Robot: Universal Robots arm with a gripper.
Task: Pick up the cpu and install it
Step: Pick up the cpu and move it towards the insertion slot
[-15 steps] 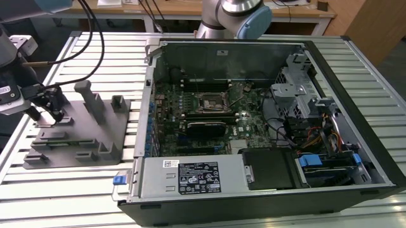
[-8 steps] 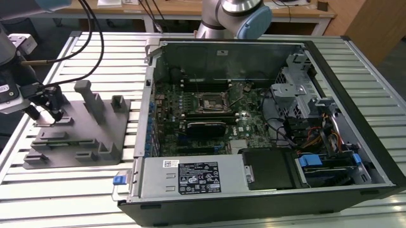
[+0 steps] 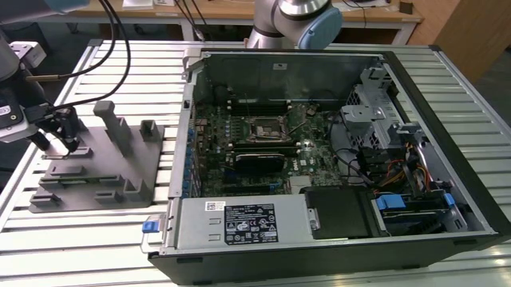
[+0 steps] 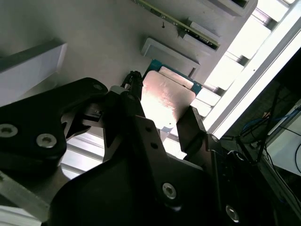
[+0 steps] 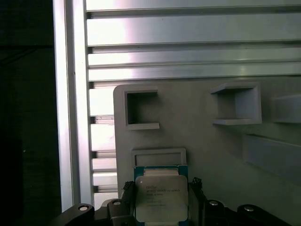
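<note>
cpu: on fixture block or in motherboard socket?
Neither: in the gripper, over the grey fixture block. First wrist view: the cpu is held between the gripper fingers. Exterior view: the gripper hangs over that block, apart from the motherboard socket.

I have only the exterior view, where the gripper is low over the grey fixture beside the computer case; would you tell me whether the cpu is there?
Observer: Yes. In the first wrist view the cpu is right at the gripper, over the grey fixture.
Operator: Thank you. Which face is up?
Observer: Its shiny metal top faces the camera, with a green border showing around it.
Operator: What is next to it on the fixture?
Observer: A low rectangular frame lies right beside one edge of it.
</note>
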